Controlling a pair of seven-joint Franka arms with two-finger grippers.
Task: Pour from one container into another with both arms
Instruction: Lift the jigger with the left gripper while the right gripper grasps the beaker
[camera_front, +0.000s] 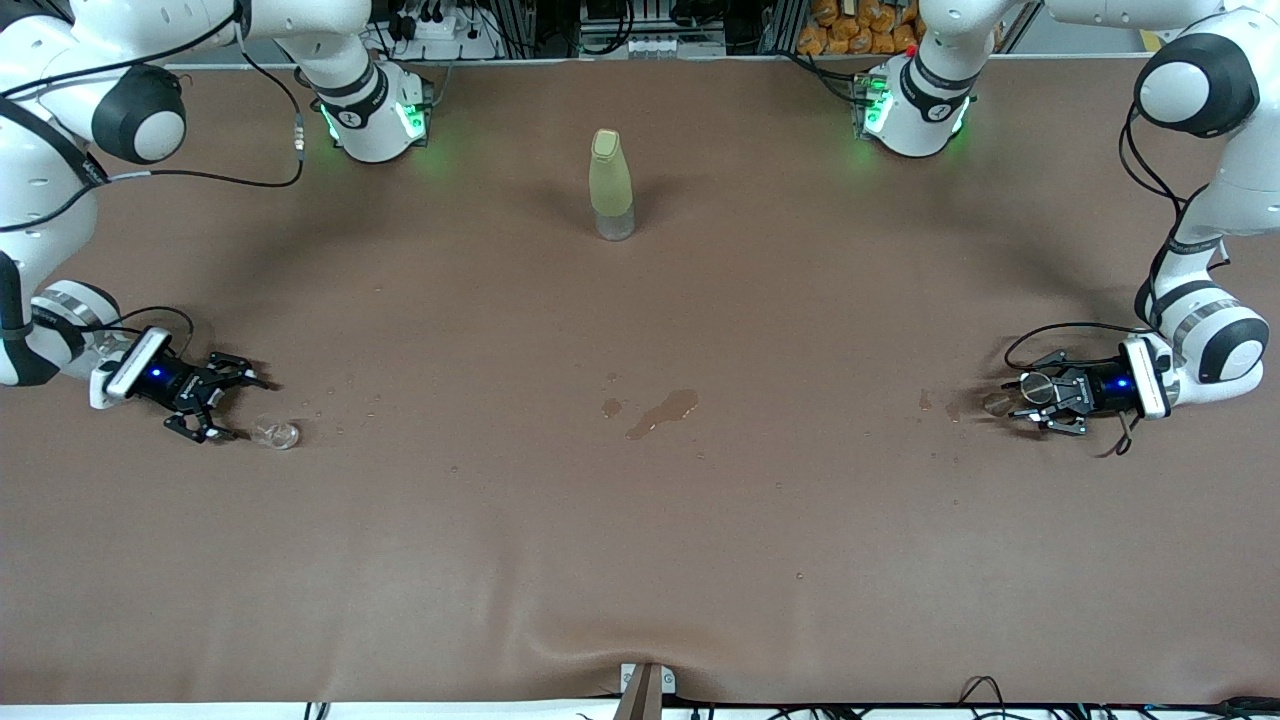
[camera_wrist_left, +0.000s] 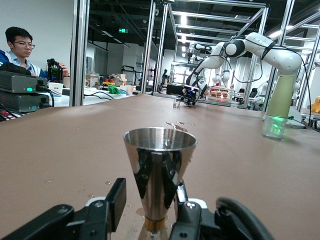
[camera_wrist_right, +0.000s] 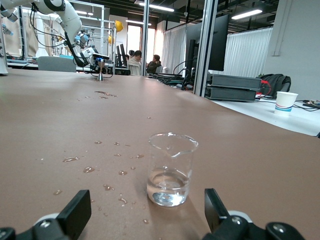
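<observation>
A steel jigger (camera_wrist_left: 159, 160) stands upright between the fingers of my left gripper (camera_wrist_left: 150, 210), which is part open around its narrow waist. That gripper (camera_front: 1030, 397) sits low at the left arm's end of the table with the jigger (camera_front: 1037, 387) in it. At the right arm's end, a small clear glass beaker (camera_wrist_right: 170, 170) holding a little water rests on the table. My right gripper (camera_wrist_right: 145, 212) is open and low, its fingers wide apart on either side of the beaker and short of it. The beaker (camera_front: 275, 433) lies just past the right gripper (camera_front: 235, 410).
A tall yellow-green bottle (camera_front: 612, 185) stands mid-table, toward the robots' bases. A wet spill (camera_front: 662, 412) marks the brown cloth in the middle. Water drops (camera_wrist_right: 90, 169) lie around the beaker. A small wet patch (camera_front: 998, 403) lies by the left gripper.
</observation>
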